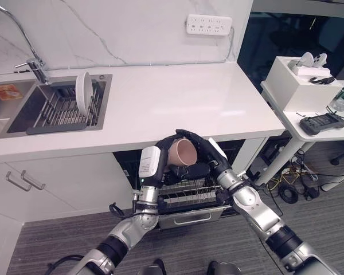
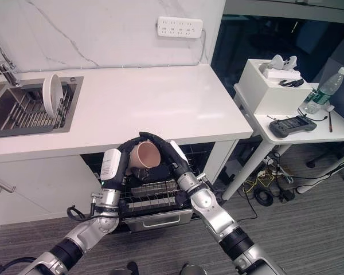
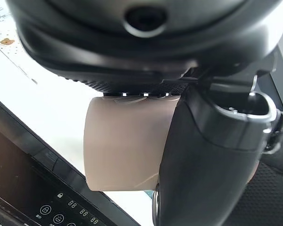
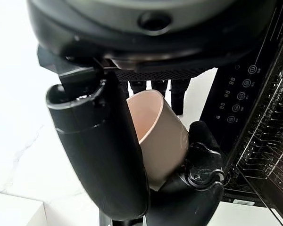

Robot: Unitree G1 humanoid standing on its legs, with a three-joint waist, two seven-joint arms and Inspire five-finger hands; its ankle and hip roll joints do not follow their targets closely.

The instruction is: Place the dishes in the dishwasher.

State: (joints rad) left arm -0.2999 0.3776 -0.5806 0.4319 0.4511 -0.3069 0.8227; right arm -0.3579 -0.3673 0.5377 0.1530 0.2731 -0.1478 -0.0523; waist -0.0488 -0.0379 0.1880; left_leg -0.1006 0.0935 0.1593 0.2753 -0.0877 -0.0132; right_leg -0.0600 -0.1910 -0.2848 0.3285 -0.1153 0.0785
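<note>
A beige cup (image 1: 184, 152) is held tilted, its mouth turned up and toward me, just in front of the counter edge and above the pulled-out dishwasher rack (image 1: 189, 195). My left hand (image 1: 151, 162) curls round it from the left; in the left wrist view its thumb (image 3: 203, 165) lies across the cup (image 3: 125, 141). From the right, my right hand (image 1: 211, 153) wraps the same cup (image 4: 158, 127), fingers over the top and thumb (image 4: 101, 155) along the side. A white plate (image 1: 83, 91) stands upright in the sink's drying rack (image 1: 60, 112).
The white counter (image 1: 178, 97) runs above the open dishwasher, with a faucet (image 1: 35, 64) at the sink on the left. A side table (image 1: 327, 132) at the right carries a white box (image 1: 301, 83), a dark handset (image 1: 323, 122) and a water bottle (image 2: 323, 91).
</note>
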